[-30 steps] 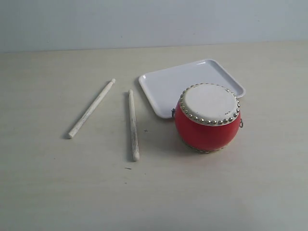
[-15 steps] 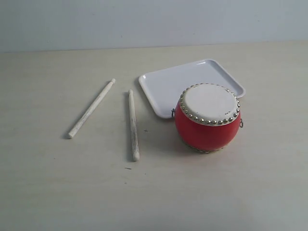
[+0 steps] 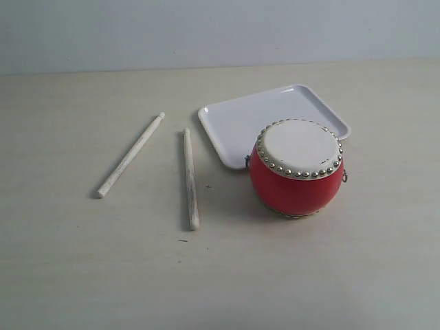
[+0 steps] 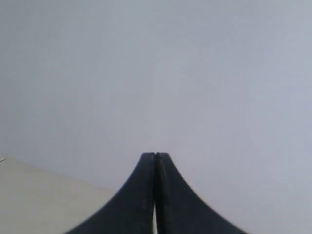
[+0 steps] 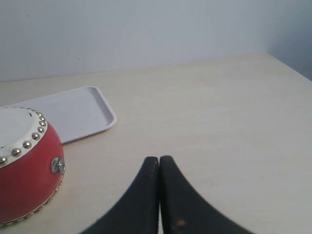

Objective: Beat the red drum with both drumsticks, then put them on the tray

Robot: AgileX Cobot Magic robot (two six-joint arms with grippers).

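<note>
The red drum (image 3: 297,168) stands upright on the table, its studded off-white skin facing up. It overlaps the near corner of the white tray (image 3: 244,124), which holds nothing else. Two pale drumsticks lie flat to the drum's left: one (image 3: 190,178) nearly straight, the other (image 3: 130,155) slanted further left. Neither arm shows in the exterior view. My left gripper (image 4: 155,155) is shut and empty, facing a blank wall. Shut and empty too, my right gripper (image 5: 159,158) hovers beside the drum (image 5: 24,165), with the tray (image 5: 83,109) beyond.
A pale wall runs along the table's far edge (image 3: 220,67). In the right wrist view the table's corner (image 5: 273,56) shows.
</note>
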